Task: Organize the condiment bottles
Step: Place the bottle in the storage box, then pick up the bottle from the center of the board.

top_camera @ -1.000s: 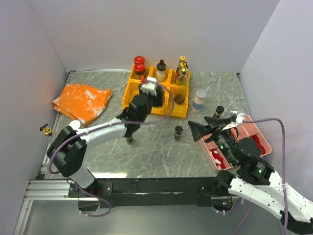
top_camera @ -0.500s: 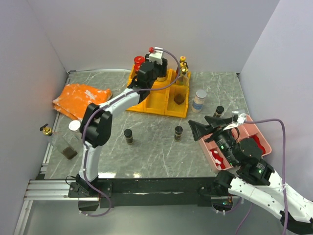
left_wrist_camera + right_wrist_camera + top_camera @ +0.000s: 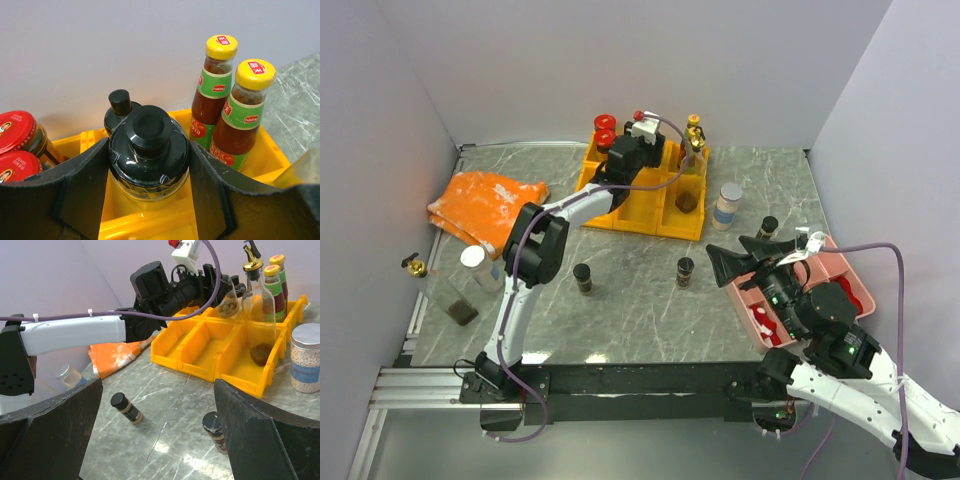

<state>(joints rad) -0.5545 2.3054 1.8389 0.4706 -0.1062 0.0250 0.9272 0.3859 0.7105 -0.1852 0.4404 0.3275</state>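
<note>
the left gripper [image 3: 149, 161] is reached out to the back of the table [image 3: 630, 315], its two fingers [image 3: 82, 185] pressed against either side of a black-capped jar [image 3: 148, 132] (a clear one, wrapped in shrink film under the cap), so it is clamped on that jar. the jar sits over a back compartment of the yellow bins [image 3: 632, 214]; whether its base touches the bin floor cannot be told. just behind it stands a second black-capped bottle [image 3: 120, 102], to its right two yellow-capped sauce bottles [image 3: 212, 95] side by side in the next compartment, and to its left two red-lidded jars [image 3: 15, 132]. a gold-spouted glass bottle [image 3: 257, 305] stands in the right-hand column of bins, in front of the sauce bottles. the right gripper [image 3: 738, 256] hangs near the pink tray [image 3: 840, 265] at the table's right edge, its jaws spread wide with nothing between them. loose on the table are a silver-lidded jar [image 3: 727, 205] just right of the bins, a small dark jar [image 3: 767, 228] near it, and two more small dark jars [image 3: 583, 278] [image 3: 685, 271] in front of the bins, well apart from each other. a clear bottle [image 3: 465, 290] with a gold spout stands at the left edge, beside the orange cloth [image 3: 485, 205].
</note>
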